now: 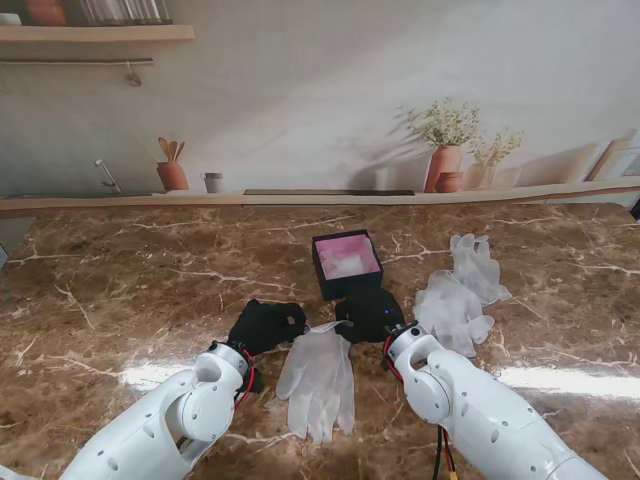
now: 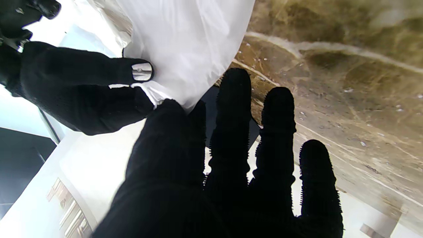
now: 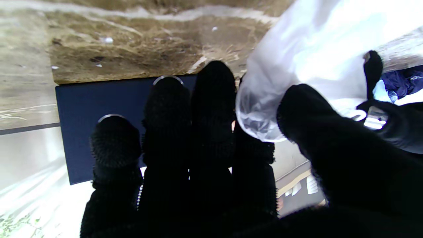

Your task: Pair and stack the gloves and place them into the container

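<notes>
The thin, limp white disposable gloves, likely light & slippery, are pinched at the cuff corners by the left hand & right hand, judged the best hold.

The marble table is being lit evenly and sharply in the stand view, with bright glare streaks being thrown across its near edge on both sides. In both wrist views the white glove is being overexposed, the black fingers are being reduced to near silhouettes, and the far background is perhaps being blurred.

Staged kitchen: marble counter, printed backdrop w/ utensil pot, plant vases.
</notes>
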### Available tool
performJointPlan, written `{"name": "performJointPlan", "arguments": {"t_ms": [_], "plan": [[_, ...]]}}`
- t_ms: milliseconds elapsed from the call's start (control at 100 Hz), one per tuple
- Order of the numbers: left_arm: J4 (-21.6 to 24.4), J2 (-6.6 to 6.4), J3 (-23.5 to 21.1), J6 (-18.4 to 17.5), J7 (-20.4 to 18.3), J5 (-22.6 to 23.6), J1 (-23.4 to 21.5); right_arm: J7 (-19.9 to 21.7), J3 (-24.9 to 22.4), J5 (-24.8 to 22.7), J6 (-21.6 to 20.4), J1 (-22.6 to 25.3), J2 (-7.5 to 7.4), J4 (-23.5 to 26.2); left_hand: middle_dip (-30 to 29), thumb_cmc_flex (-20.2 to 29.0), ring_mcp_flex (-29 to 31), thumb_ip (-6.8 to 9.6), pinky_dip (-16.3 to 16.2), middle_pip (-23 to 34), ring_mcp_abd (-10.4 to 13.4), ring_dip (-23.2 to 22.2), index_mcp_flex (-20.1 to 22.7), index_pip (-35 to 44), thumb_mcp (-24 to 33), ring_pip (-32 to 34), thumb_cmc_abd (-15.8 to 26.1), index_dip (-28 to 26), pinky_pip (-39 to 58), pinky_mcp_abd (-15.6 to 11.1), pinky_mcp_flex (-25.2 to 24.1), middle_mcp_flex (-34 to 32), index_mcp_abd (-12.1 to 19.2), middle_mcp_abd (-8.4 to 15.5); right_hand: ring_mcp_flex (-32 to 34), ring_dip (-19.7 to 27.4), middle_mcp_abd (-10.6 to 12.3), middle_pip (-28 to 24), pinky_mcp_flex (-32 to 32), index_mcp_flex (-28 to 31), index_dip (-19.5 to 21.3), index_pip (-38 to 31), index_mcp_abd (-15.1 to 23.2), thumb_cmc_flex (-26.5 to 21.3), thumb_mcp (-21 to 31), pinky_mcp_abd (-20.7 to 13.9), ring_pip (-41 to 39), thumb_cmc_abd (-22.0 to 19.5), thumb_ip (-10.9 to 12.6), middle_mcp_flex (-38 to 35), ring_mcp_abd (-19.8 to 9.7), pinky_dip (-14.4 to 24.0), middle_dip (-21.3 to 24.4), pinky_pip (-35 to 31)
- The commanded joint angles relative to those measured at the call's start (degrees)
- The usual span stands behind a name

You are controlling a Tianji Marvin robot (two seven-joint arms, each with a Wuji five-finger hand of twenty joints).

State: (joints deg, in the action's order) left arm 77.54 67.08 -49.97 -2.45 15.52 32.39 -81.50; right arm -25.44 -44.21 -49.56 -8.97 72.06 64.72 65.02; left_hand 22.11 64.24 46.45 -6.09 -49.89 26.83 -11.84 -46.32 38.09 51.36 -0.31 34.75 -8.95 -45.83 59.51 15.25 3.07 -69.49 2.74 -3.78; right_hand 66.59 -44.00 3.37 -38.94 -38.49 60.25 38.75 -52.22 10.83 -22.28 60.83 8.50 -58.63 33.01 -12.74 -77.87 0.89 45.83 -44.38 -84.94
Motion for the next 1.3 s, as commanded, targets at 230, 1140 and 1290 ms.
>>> {"name": "performJointPlan", "arguments": {"t_ms": [230,1140,1290], "plan": [[0.28,0.13,0.46,3.58,-0.36,2.32,-0.14,0.62,0.39,-1.68,3.94,0.39,0.01,0.11,-0.57,-0.73,-5.68,2.85,1.37,-0.30,-0.84,1.16,-2.69,-1.56,0.38,-0.76,-1.82,9.94,-0.26,-1.16,-2.28,7.38,2.05,-0.71,-3.61,1.42,1.17,2.56,1.35,-3.10,-4.63,1.66,0.67,2.83,-2.51,-1.55,4.20,1.07,-0.65,2.48,-2.40,-2.19,2.06,2.50],[10.12,-1.73,-12.21,2.23,-4.13,4.00,-7.45,8.72,-23.35,-11.93,16.94,16.64,-2.53,20.55,-9.70,-22.79,-32.92,3.72,34.36,-13.78,7.28,25.13,-9.13,-39.36,-1.09,-24.26,6.28,35.81,-39.30,-15.40,-5.10,44.09,-4.93,1.48,-14.10,14.65,1.20,17.76,9.00,-15.89,-4.60,28.20,-4.81,7.43,-10.21,-3.22,30.91,-1.49,7.86,21.20,-1.66,-11.63,15.87,20.46],[11.39,-1.76,-13.25,-0.04,-4.53,3.17,-7.74,12.73,-26.71,-14.35,18.04,17.14,-3.18,22.06,-10.28,-24.77,-33.28,3.87,32.80,-14.67,8.09,25.70,-9.78,-40.13,-1.09,-25.55,7.35,36.02,-42.33,-12.19,-5.78,44.58,-3.17,2.05,-15.56,14.84,1.57,18.37,10.41,-17.33,-5.08,28.96,-4.52,5.10,-7.17,-2.96,32.48,1.01,7.46,23.54,-2.08,-11.71,16.57,21.83]]}}
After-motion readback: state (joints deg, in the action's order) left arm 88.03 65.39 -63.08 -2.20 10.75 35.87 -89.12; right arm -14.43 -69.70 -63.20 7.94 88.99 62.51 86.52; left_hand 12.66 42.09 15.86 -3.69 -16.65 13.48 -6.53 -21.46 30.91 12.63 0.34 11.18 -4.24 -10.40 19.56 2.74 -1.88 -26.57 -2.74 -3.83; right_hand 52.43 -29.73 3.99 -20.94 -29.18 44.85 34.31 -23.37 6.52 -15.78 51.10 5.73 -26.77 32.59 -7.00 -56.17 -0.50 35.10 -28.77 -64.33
